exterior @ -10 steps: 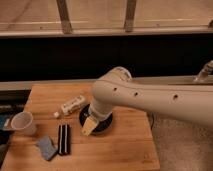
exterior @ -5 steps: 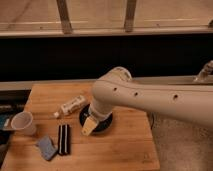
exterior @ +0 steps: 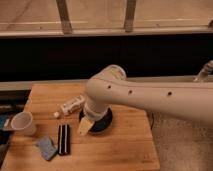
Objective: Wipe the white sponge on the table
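The white tube's cap is a tiny off-white block on the wooden table (exterior: 125, 145), just left of the tube's end. My gripper (exterior: 86, 127) hangs over the table's middle at the end of the big white arm, which reaches in from the right. It points down and to the left, with a cream fingertip (exterior: 84, 129) well above the wood. It stands open with nothing in it, about a hand's width right of the cap and apart from it.
The white tube (exterior: 72, 105) lies behind its cap. A paper cup (exterior: 22, 122) stands at the left edge. A light-blue pad (exterior: 46, 148) and a black bar (exterior: 63, 139) lie front left. A dark round shape (exterior: 100, 124) sits under the wrist.
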`<state>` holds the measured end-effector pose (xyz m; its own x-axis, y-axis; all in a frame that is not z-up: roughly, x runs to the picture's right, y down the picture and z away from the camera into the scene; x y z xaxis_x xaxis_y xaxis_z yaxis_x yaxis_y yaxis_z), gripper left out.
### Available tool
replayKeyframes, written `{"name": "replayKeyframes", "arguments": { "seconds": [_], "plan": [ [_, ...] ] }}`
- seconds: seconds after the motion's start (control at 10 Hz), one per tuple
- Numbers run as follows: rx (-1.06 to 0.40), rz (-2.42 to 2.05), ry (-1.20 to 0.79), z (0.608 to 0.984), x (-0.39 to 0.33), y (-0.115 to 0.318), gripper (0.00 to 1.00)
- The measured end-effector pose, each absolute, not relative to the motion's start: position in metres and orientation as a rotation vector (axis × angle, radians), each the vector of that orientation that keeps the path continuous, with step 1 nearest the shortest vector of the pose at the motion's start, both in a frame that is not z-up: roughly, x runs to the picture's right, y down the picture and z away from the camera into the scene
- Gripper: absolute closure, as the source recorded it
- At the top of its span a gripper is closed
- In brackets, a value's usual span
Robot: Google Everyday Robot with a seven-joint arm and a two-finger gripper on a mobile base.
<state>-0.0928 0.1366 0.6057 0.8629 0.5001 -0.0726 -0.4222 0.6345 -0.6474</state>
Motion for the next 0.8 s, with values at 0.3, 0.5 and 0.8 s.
{"name": "replayKeyframes", "arguments": {
  "seconds": [0.3,0.5,0.8],
  "plan": [
    [-0.734,0.392,-0.146,0.602,-0.168,0.141,0.20],
    [-0.729,0.303,-0.139,0.607,-0.218,0.148,0.20],
    [-0.580,0.265,-0.055,0.644,-0.260,0.165,0.20]
  ]
}}
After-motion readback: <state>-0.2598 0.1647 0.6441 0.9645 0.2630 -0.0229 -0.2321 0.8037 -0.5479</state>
